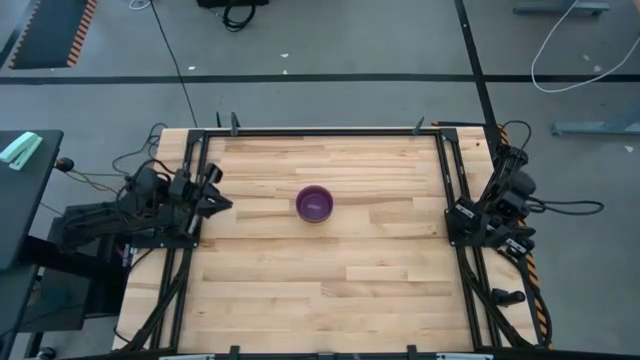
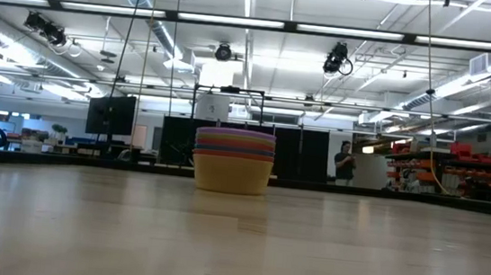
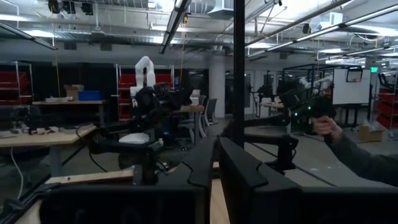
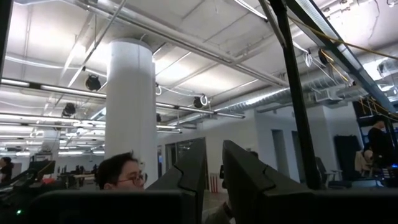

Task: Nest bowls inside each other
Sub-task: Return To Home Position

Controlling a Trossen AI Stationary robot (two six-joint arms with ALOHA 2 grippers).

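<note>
The bowls stand nested in one stack (image 1: pixel 314 204) near the middle of the table. From above only the purple top bowl shows. In the low view the stack (image 2: pixel 233 159) rests on the yellow bottom bowl (image 2: pixel 232 176), with orange, pink and purple rims layered above it; the other colours cannot be told apart. My left gripper (image 1: pixel 222 203) is parked at the table's left edge, fingers close together and empty; it also shows in the left wrist view (image 3: pixel 214 146). My right gripper (image 1: pixel 455 213) is parked at the right edge, likewise empty, and shows in the right wrist view (image 4: pixel 212 149).
A black frame (image 1: pixel 320 131) runs along the table's edges. Bare wood (image 1: pixel 320 290) lies all around the stack. People show beyond the table: a sleeve and hand (image 3: pixel 336 140), a head (image 4: pixel 121 174), and a person standing far off (image 2: pixel 344 161).
</note>
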